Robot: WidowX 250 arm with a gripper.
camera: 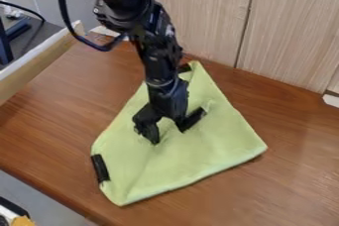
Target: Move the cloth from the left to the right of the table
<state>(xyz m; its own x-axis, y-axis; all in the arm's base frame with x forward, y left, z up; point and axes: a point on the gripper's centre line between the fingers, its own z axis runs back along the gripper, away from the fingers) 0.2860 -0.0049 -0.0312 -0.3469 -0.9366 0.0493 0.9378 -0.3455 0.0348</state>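
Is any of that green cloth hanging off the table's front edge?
No, bare wood of the table shows between the cloth and that edge.

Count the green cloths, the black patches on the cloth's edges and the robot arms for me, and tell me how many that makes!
Green cloth: 1
Black patches: 2, a low left patch and a top patch beside the arm
Robot arm: 1
Total: 4
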